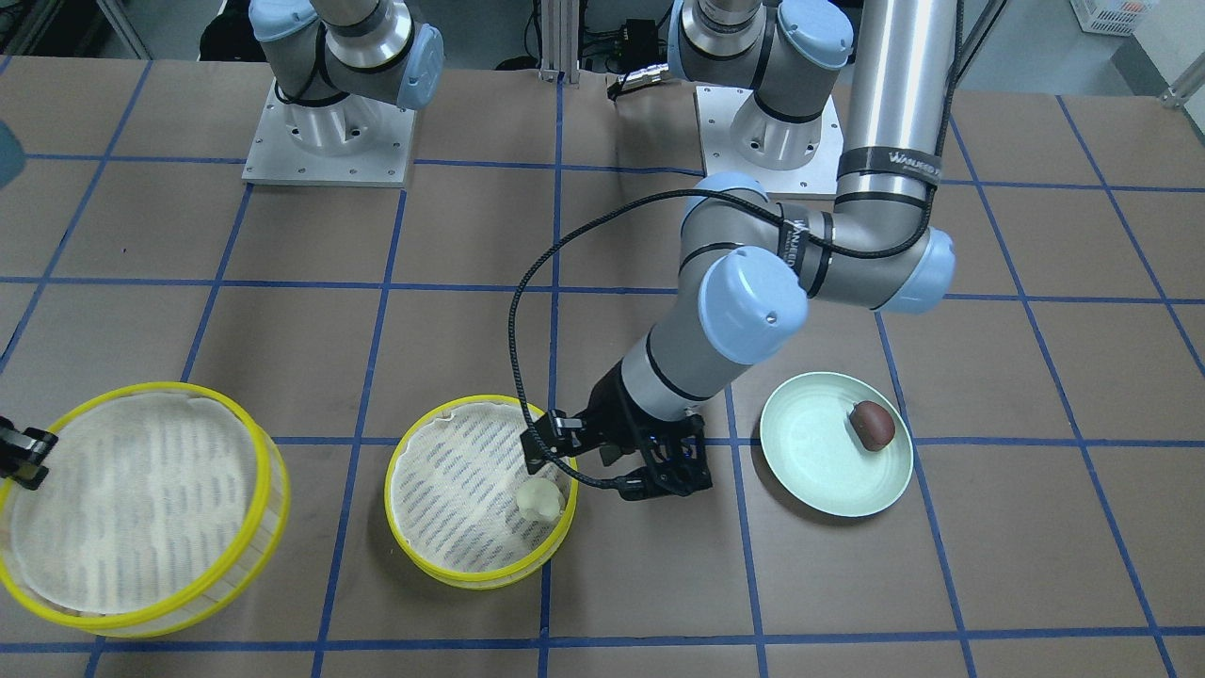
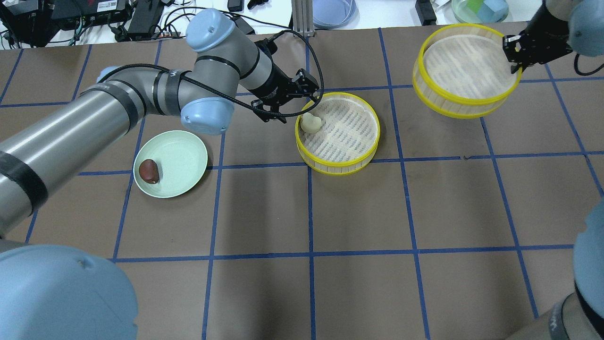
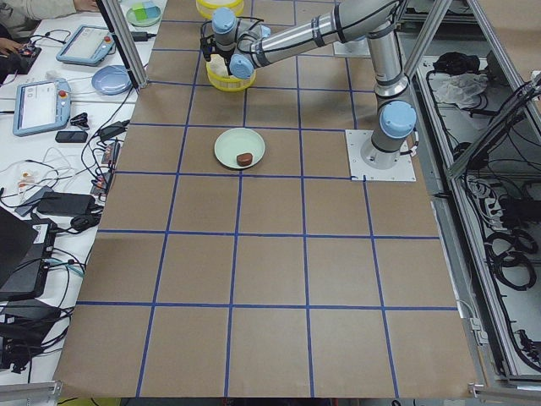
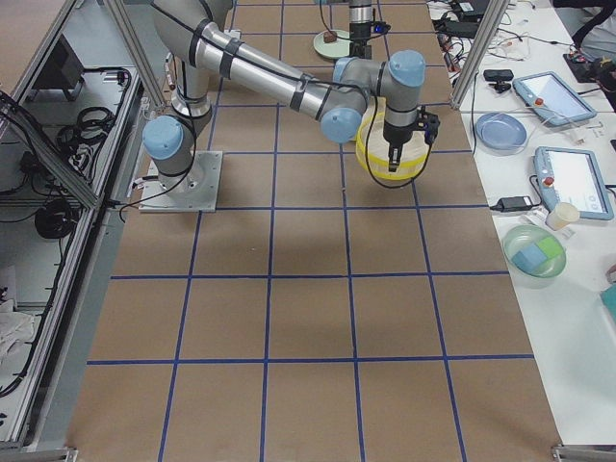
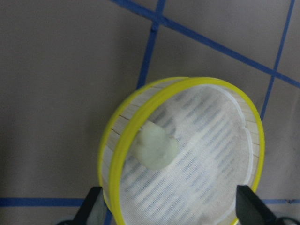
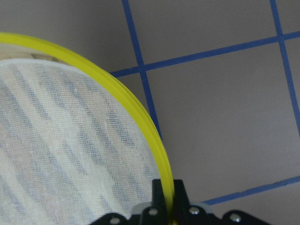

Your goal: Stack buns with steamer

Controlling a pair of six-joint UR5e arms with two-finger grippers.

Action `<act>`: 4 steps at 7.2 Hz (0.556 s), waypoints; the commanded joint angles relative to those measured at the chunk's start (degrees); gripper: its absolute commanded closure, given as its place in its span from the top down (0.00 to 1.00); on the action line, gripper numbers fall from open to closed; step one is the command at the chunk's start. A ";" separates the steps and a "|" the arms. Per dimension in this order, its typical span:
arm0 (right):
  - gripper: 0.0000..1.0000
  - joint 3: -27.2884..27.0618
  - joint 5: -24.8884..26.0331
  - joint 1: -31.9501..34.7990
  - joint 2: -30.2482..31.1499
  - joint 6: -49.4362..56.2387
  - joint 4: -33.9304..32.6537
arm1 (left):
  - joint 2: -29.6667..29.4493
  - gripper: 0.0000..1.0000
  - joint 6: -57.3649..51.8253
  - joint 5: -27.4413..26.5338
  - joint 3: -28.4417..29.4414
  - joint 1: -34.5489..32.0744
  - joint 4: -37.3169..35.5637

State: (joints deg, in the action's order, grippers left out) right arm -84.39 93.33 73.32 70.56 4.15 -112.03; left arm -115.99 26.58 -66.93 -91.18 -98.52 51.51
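Overhead exterior puts my left claw spread wide and empty, hovering at the far-left edge of the middle steamer tier with nothing between its fingers; the left wrist view confirms the two fingers standing well apart on either side of the tier's rim. Just beside that claw, inside the tier and close to its left rim, the cream bun lies on the striped mesh, so I judge that piece already placed. My right claw is pressed onto the yellow rim of the second steamer tier, pinching it at its right edge; this tier sits far and right, well apart from the middle one, and looks tilted, perhaps raised off the tabletop, though I cannot be sure. What my coming move turns on is the dark bun: it lies to the left of my left claw and nearer to my base, on the left part of the green plate, well apart from the tier. Its long axis runs roughly near to far, slightly slanted, so my fingers should close across it from left and right. My left arm is plainly the nearer one; the right is busy and far off. I judge the fetch is mine on the left before the second tier goes on top.
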 commanded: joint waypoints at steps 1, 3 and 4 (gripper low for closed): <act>0.00 -0.69 1.60 8.47 2.47 -12.51 2.77 | 4.43 1.00 -10.52 -9.48 0.83 6.47 4.80; 0.00 -0.69 1.69 18.14 1.34 -24.21 1.55 | 6.91 1.00 -19.49 -15.32 0.83 12.27 12.62; 0.00 -0.69 -1.02 20.26 -0.84 -26.97 0.77 | 7.53 1.00 -23.03 -15.42 0.83 15.52 14.39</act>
State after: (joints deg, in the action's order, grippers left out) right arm -85.05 94.47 89.91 71.69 -17.59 -110.51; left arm -109.52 8.77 -81.09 -90.38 -86.97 62.86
